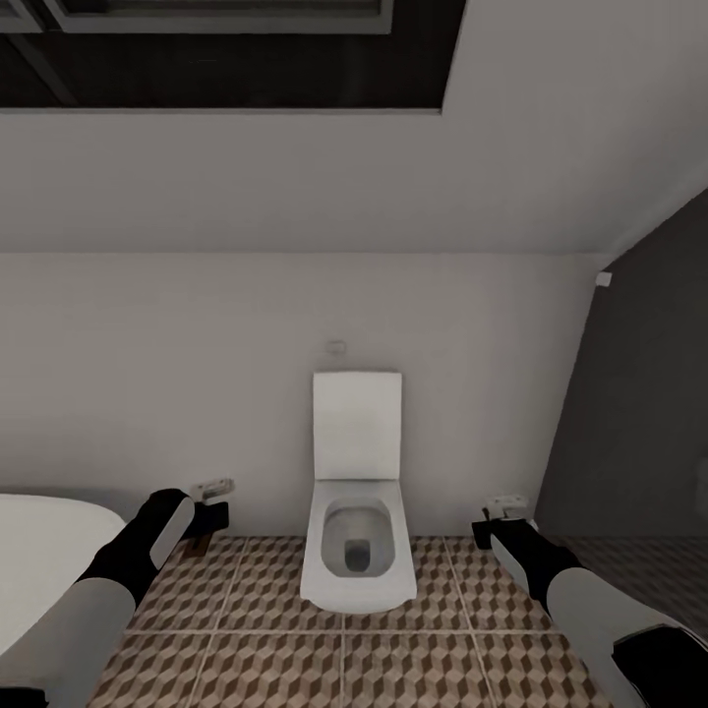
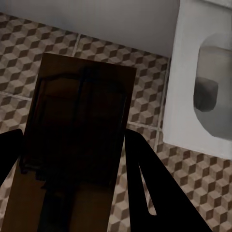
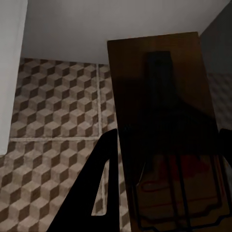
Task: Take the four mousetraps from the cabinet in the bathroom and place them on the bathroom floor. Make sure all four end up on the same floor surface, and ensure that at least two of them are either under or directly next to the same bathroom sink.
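Either side of the toilet [image 1: 356, 551]: left gripper [image 1: 208, 517] clamps one mousetrap [image 2: 77, 145], right gripper [image 1: 492, 526] clamps another [image 3: 166, 130], both above the floor [image 1: 246, 649]. Judged: two in transit, none placed; sink unseen.

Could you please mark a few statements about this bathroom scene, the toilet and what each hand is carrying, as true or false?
1. The toilet lid is up. True.
2. The left hand is empty. False: it is shut on a mousetrap.
3. The right hand holds a mousetrap. True.
4. The floor is plain white tile. False: its tiles carry a brown, beige and white cube pattern.
5. The toilet stands against the white wall. True.
6. A bathtub sits to the robot's right of the toilet. False: its white rim shows on the left.
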